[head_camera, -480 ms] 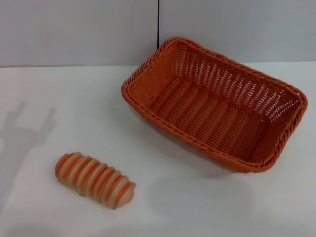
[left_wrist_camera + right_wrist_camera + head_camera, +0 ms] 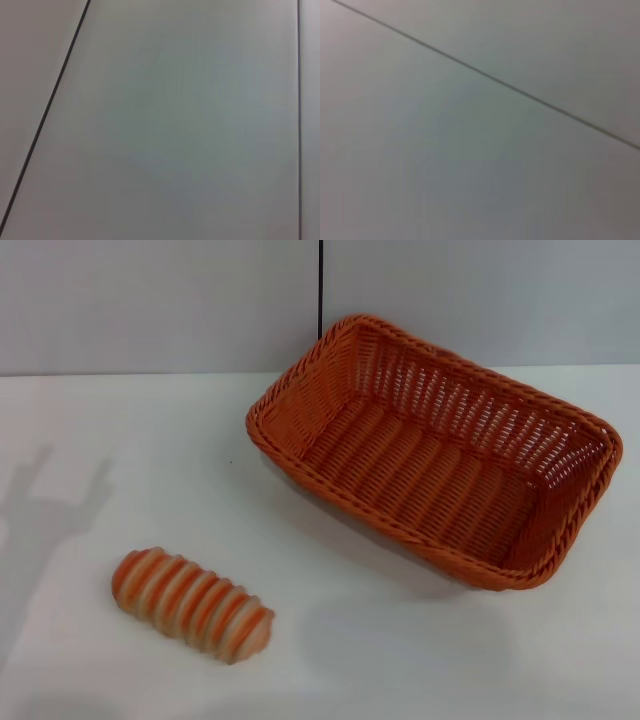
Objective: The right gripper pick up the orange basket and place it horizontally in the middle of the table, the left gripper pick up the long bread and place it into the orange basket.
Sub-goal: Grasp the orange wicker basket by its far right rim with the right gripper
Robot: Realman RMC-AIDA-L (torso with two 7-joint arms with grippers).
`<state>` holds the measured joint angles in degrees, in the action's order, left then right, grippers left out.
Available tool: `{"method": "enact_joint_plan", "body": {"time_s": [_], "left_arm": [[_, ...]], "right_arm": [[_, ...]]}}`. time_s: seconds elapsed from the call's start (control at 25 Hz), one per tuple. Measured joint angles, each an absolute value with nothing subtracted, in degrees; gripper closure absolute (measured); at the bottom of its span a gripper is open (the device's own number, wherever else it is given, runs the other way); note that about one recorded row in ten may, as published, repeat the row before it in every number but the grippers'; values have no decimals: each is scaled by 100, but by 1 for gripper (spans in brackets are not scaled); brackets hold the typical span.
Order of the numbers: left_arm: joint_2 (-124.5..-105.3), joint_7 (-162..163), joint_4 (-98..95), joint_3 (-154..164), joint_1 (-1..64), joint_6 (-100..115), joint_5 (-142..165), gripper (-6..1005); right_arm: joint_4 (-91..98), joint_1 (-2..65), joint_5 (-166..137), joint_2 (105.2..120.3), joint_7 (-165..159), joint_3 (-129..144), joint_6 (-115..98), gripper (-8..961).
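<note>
Orange basket [image 2: 435, 450] lying askew — long axis running 10-to-4 o'clock, right arm's side — both grippers unseen, left open, right part open.

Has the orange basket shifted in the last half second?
No. The orange basket keeps its far corner at the dark wall seam, as before.

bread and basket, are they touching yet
Apart. The head view shows the bread lying on the table nearer the robot's left, with bare white tabletop between it and the basket.

orange basket [image 2: 436, 456] empty, askew, far right; striped long bread [image 2: 192, 604] near left.
</note>
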<state>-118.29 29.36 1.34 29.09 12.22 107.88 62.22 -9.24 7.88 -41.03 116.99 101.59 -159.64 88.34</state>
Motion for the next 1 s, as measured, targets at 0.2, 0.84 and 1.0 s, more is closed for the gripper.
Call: {"method": "enact_joint_plan", "body": {"time_s": [0.2, 0.84, 1.0], "left_arm": [[-11830, 2936, 127, 2915, 1221, 10741, 6222, 169], [-11830, 2936, 132, 2918, 1263, 10659, 6223, 170], [-11830, 2936, 148, 2918, 1266, 10659, 6223, 170]], "right_arm": [[-986, 800, -4113, 11625, 10045, -15764, 8911, 388], [-1366, 934, -5037, 11332, 9672, -15461, 9168, 389], [-1612, 987, -5151, 11164, 9384, -15101, 9275, 389]]}}
